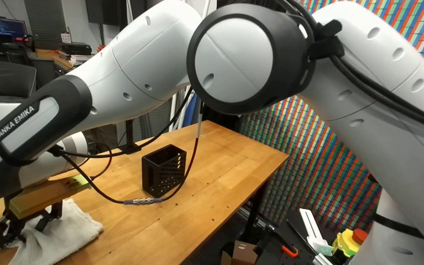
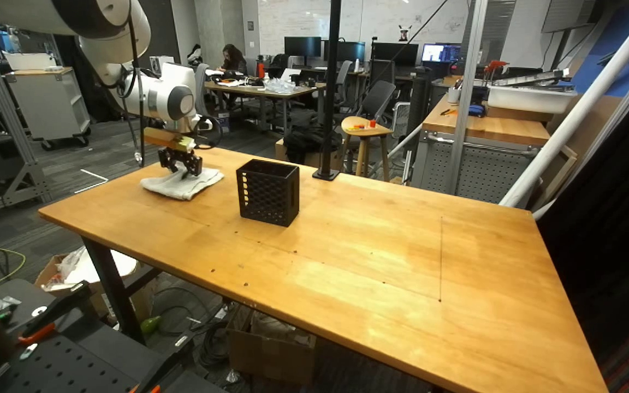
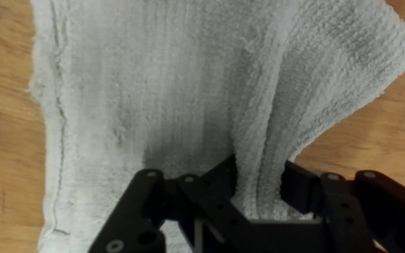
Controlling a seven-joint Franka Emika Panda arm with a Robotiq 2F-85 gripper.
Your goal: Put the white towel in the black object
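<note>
Black crate [image 2: 267, 195] shows in both exterior views alone; the gripper [image 3: 259, 184] pinches the white towel [image 3: 135, 84].

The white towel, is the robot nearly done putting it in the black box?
Not yet. Done: the gripper is down at the white towel. In hand: a fold looks pinched between its fingers. Left: most of the towel lies on the table, so it needs lifting, carrying over and putting into the black box standing apart.
</note>
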